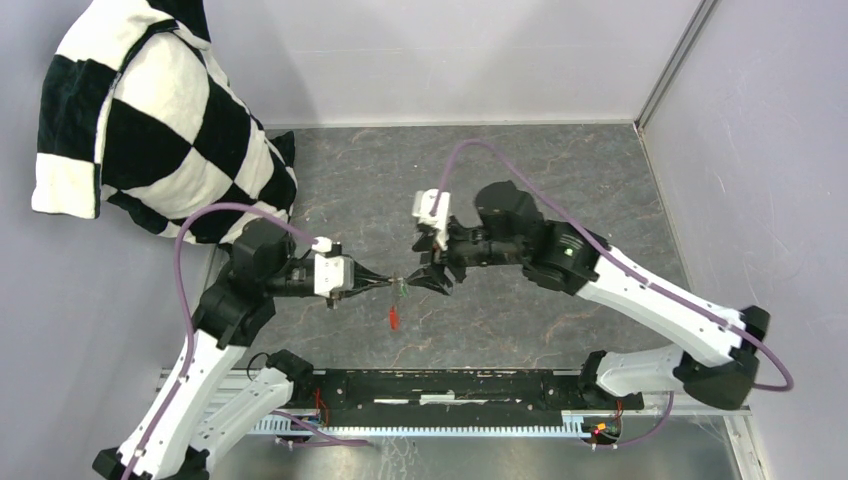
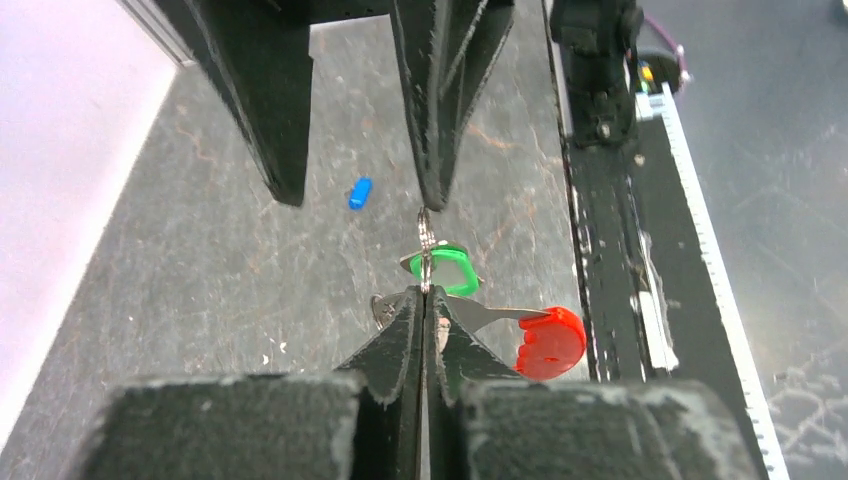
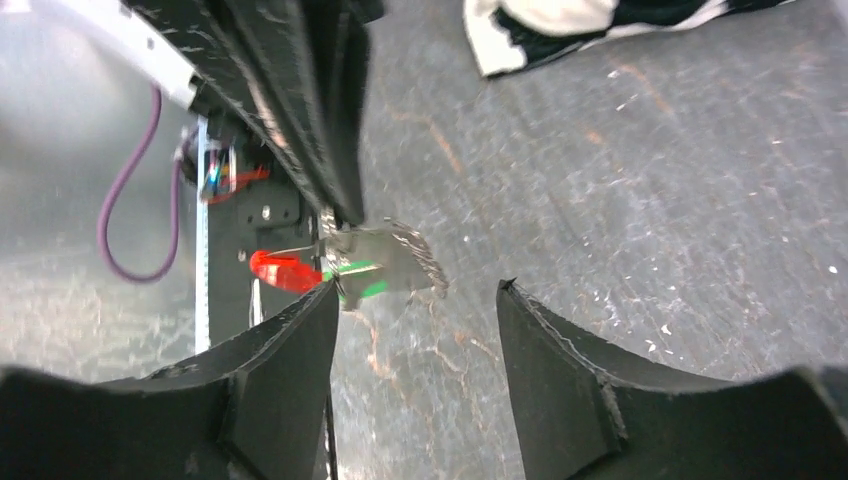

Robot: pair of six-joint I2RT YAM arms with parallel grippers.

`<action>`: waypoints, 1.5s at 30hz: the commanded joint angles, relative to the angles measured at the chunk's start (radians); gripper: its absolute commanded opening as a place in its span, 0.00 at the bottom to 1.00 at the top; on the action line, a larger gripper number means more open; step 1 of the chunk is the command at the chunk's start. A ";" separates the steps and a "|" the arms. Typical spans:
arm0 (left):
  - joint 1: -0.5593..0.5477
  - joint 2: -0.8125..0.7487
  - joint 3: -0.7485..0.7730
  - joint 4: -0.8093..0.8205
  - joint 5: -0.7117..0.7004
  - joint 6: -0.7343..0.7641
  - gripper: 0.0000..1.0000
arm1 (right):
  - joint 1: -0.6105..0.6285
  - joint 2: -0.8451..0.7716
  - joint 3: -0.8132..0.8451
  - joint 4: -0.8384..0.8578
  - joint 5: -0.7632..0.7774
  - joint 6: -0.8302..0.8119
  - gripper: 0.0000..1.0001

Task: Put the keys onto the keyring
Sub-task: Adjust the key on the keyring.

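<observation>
Between the two grippers, above the table (image 2: pixel 200 260), the keyring (image 2: pixel 425 240) stands edge-on, pinched in the fully closed fingers of our left gripper (image 2: pixel 425 300). The green key (image 2: pixel 452 268) looks threaded on it and the red tag (image 2: pixel 548 342) dangles below. Our right gripper (image 3: pixel 415 300) gapes wide, holding nothing. On so thin a pinch the ring could twist or slip free. The blue key (image 2: pixel 359 193) lies unthreaded on the table, well apart.

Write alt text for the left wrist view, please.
The left hand is shut on the keyring, which carries the green key and a red tag. The right hand hangs open just beyond; the blue key lies on the table.
</observation>
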 commanded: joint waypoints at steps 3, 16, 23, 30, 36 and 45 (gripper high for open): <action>-0.002 -0.094 -0.104 0.472 -0.029 -0.416 0.02 | -0.036 -0.185 -0.182 0.336 -0.001 0.168 0.68; -0.002 -0.094 -0.091 0.464 0.005 -0.369 0.02 | -0.071 -0.201 -0.261 0.537 -0.159 0.308 0.65; -0.002 -0.095 -0.085 0.449 0.010 -0.336 0.02 | -0.076 -0.181 -0.255 0.570 -0.195 0.339 0.58; -0.002 -0.096 -0.072 0.431 0.022 -0.307 0.02 | -0.086 -0.163 -0.252 0.546 -0.197 0.331 0.52; -0.002 -0.095 -0.065 0.421 0.027 -0.290 0.02 | -0.097 -0.156 -0.255 0.558 -0.237 0.343 0.09; -0.002 -0.096 -0.066 0.423 0.027 -0.275 0.02 | -0.104 -0.177 -0.279 0.547 -0.238 0.345 0.00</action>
